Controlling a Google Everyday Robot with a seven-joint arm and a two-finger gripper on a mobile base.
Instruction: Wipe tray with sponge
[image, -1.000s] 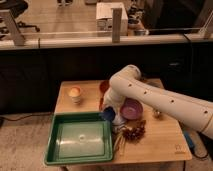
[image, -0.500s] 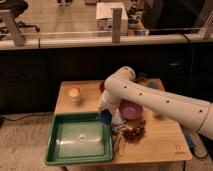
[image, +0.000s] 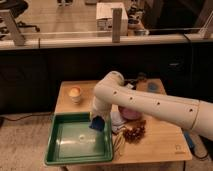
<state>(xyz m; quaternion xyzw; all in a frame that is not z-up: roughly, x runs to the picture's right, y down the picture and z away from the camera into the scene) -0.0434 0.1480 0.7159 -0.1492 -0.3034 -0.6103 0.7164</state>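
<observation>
I find the gripper (image: 96, 119) at the end of the white arm (image: 150, 102), held over the far right corner of the green tray (image: 65, 148). It is clenched on the dark-blue sponge (image: 98, 125), which hangs over the tray near its right rim. I cannot tell whether the sponge touches the bottom. On the wooden table (image: 165, 145), a small cup (image: 75, 94) stands behind the tray and a pink bowl (image: 131, 114) stands to the tray's right.

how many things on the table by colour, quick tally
green: 1, tray
blue: 2, sponge and light-blue cup
pink: 1, bowl
white: 2, small cup and cloth-like thing
brown: 1, dried cluster
total: 7
Dark things behind the arm are too unclear to count. The gripper is at the sponge, over the tray's right side.
</observation>
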